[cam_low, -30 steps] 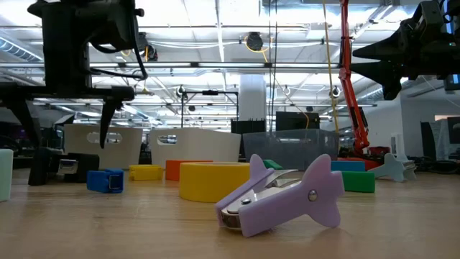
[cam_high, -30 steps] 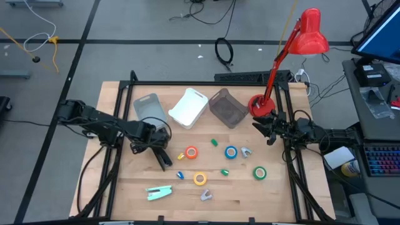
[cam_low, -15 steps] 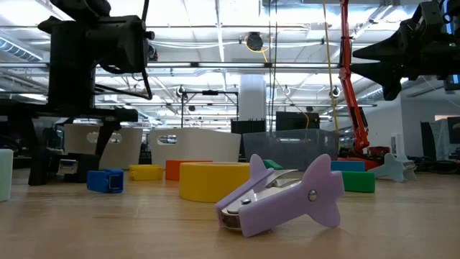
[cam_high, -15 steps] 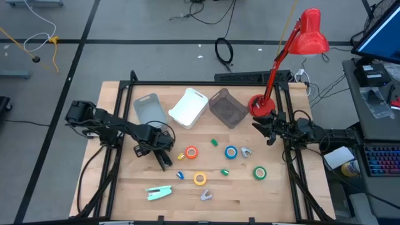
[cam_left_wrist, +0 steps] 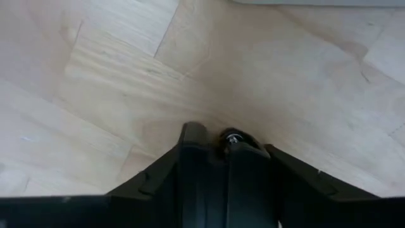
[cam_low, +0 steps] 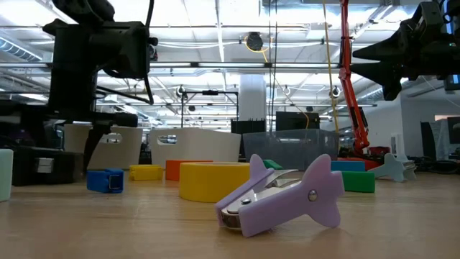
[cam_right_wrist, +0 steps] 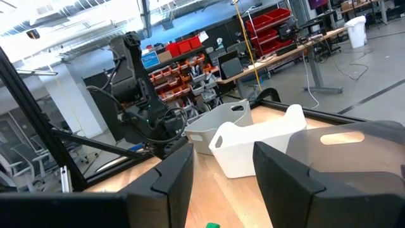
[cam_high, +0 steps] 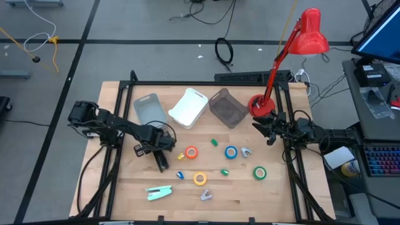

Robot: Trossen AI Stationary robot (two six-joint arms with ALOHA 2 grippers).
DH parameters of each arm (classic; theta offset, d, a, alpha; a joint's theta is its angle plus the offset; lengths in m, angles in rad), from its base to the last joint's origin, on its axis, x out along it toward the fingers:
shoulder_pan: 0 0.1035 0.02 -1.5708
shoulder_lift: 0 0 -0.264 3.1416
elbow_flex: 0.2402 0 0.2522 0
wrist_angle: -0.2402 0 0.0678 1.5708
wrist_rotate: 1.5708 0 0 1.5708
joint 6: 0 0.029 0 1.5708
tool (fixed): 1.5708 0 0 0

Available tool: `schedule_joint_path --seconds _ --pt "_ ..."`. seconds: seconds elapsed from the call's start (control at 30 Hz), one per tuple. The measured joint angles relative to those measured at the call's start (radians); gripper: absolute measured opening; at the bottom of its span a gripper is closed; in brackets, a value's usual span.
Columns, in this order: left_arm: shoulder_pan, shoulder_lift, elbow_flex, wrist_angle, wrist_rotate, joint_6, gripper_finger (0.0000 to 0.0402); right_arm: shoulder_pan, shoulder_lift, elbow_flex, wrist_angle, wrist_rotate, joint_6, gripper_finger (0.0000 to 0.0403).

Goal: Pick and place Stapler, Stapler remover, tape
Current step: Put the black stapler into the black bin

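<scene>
Set low on black stapler [cam_low: 36, 167], directly under left gripper [cam_high: 161, 164] (clamped or not: cannot tell). Could twist loose if pinched off-centre, or knock orange tape [cam_high: 191, 152] just beside. Right gripper [cam_high: 270, 132] parted, empty, well apart.

Four tape rolls [cam_high: 191, 152] [cam_high: 231, 152] [cam_high: 199, 179] [cam_high: 259, 172], three bins [cam_high: 147, 107] [cam_high: 189, 106] [cam_high: 227, 107], two removers [cam_high: 244, 152] [cam_high: 205, 195]

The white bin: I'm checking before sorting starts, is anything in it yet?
Empty, as far as shows: the high view shows only bare white inside the white bin.
</scene>
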Motion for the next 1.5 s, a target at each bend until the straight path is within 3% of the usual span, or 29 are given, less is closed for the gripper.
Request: schedule_joint_path --seconds 0.6,0.93,1.07,1.2,1.33,1.5 --pt "0.0 -0.012 0.004 -0.003 -0.017 0.038 0.0178 0.0 0.0 0.0 0.0 0.0 0.0 0.0155" --pt "-0.004 -0.163 0.015 0.023 -0.101 0.091 0.0178 0.0 0.0 0.0 0.017 -0.002 0.006 0.0155" --pt "-0.019 -0.266 0.016 0.113 -0.203 0.134 0.0178 0.0 0.001 0.0 0.021 -0.006 0.132 0.0155" --pt "-0.029 -0.335 0.017 0.269 -0.322 0.216 0.0178 0.0 0.02 0.0 0.055 -0.08 0.218 0.0155" --pt "-0.018 -0.343 0.017 0.467 -0.401 0.343 0.0178 0.0 0.085 0.0 0.18 -0.082 0.251 0.0155" --pt "0.025 -0.312 0.018 0.713 -0.42 0.526 0.0178 0.0 0.247 0.0 0.371 -0.097 0.236 0.0155"
